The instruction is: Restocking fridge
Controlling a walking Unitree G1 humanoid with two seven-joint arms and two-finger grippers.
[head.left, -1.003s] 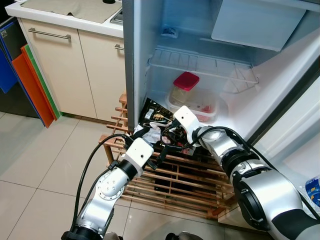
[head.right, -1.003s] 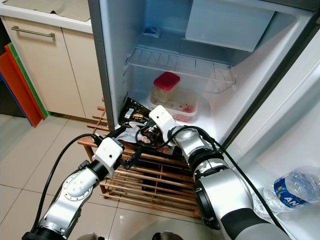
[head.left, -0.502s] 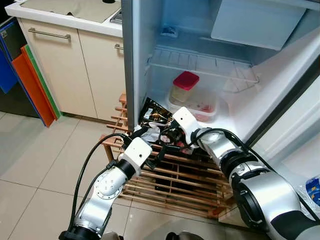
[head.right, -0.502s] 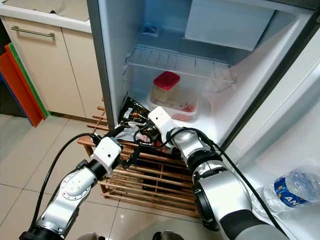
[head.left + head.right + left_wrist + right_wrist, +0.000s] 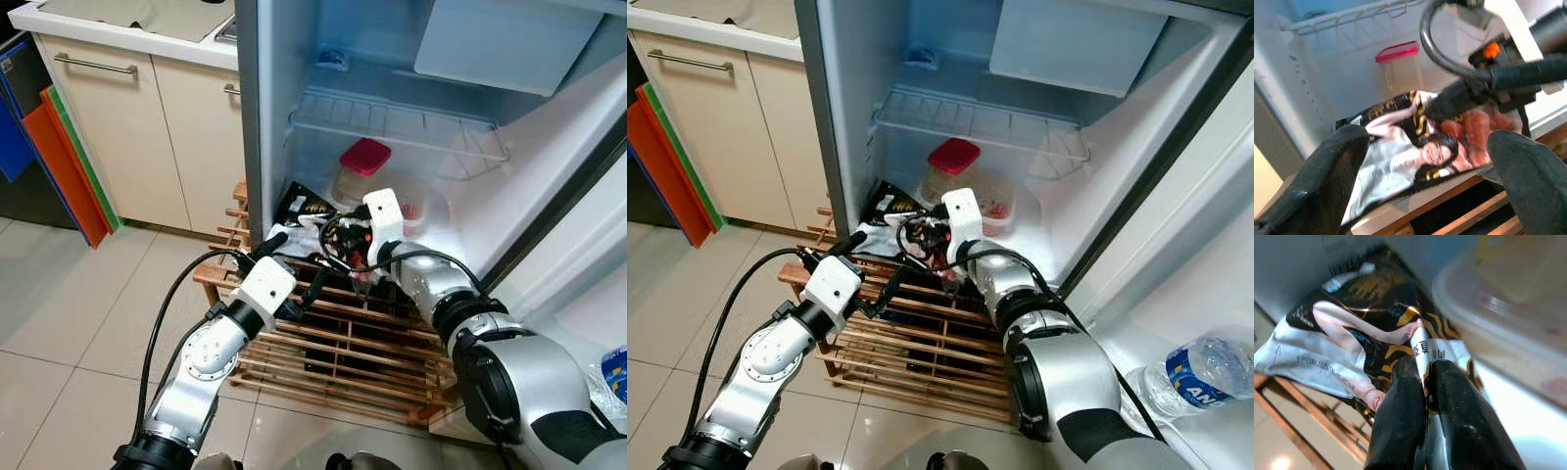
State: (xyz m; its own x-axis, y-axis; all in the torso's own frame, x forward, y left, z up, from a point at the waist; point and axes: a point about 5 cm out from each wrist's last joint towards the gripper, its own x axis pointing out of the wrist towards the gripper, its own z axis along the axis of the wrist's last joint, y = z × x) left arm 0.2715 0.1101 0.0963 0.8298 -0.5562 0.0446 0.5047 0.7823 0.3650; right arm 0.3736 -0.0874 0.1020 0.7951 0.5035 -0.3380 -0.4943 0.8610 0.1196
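The right claw (image 5: 1422, 377) is pinched tight on the edge of a flat snack packet (image 5: 309, 217), black and gold with a white part and a printed picture of a person, and holds it at the front of the open fridge (image 5: 257, 117), low on the left side of the bottom compartment. The packet lies partly over the fridge's front lip, with its white end hanging toward the wooden slatted rack (image 5: 343, 343) that stands on the tiled floor (image 5: 69, 313) just below. The left claw (image 5: 292, 264) hovers just in front of the packet with its two black fingers (image 5: 1327, 166) spread wide, touching nothing. Behind the packet, deeper in the same compartment, sits a clear jar with a red lid (image 5: 361, 168) next to a shallow clear container (image 5: 1004, 206). A white wire shelf (image 5: 392, 127) spans the fridge above them. Left of the fridge stand cream kitchen cabinets (image 5: 127, 127), with orange and blue boards (image 5: 59, 162) leaning beside them.
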